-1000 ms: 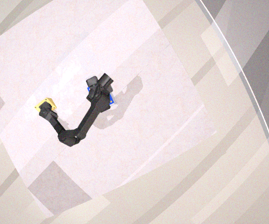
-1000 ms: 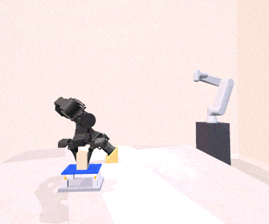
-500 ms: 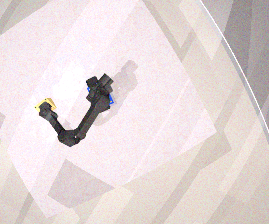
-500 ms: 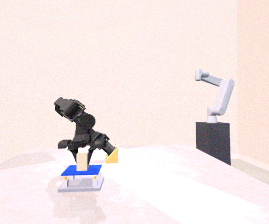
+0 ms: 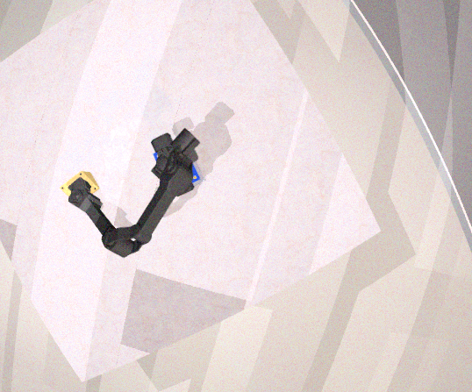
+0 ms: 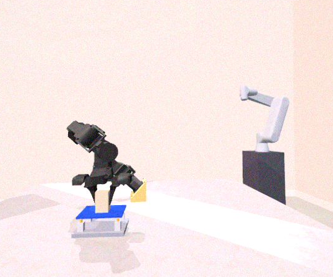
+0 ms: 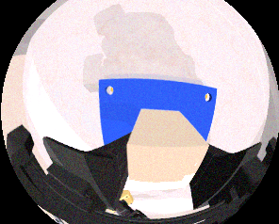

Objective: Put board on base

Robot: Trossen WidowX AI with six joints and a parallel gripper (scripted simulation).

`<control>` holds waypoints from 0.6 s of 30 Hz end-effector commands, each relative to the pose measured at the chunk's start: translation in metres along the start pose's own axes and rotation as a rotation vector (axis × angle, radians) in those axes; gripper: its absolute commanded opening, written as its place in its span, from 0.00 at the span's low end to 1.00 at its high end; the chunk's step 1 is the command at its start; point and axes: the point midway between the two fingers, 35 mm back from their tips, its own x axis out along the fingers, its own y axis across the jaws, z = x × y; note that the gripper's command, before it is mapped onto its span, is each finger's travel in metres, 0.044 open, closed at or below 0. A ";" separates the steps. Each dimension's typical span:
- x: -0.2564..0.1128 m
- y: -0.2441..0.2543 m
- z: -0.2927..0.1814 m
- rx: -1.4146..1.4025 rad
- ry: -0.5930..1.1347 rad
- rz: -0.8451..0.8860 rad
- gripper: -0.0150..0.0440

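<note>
Board (image 5: 196, 174) (image 6: 85, 212) (image 7: 155, 94) sits just below claw (image 5: 168, 159) (image 6: 103, 197) (image 7: 167, 162), which is clamped on its sq. handle (image 6: 102, 201) (image 7: 166, 157), above base (image 6: 98, 235).

place: robotics lab, by the look | shown by: pale robot arm (image 6: 279, 120) on dark pedestal (image 6: 247, 167), plain walls (image 6: 168, 58)

A pale arm (image 6: 278, 120) stands on a dark pedestal (image 6: 263, 173) near the wall (image 6: 168, 58)

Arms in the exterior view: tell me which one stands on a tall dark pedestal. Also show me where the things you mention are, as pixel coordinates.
The pale grey arm (image 6: 275, 120), at the right. The black arm (image 5: 154, 211) (image 6: 106, 152) (image 7: 19, 146) has its fingers (image 6: 112, 193) shut on the handle (image 6: 102, 201) (image 7: 167, 161).
</note>
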 end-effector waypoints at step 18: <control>0.006 -0.001 0.000 0.005 0.003 0.002 0.57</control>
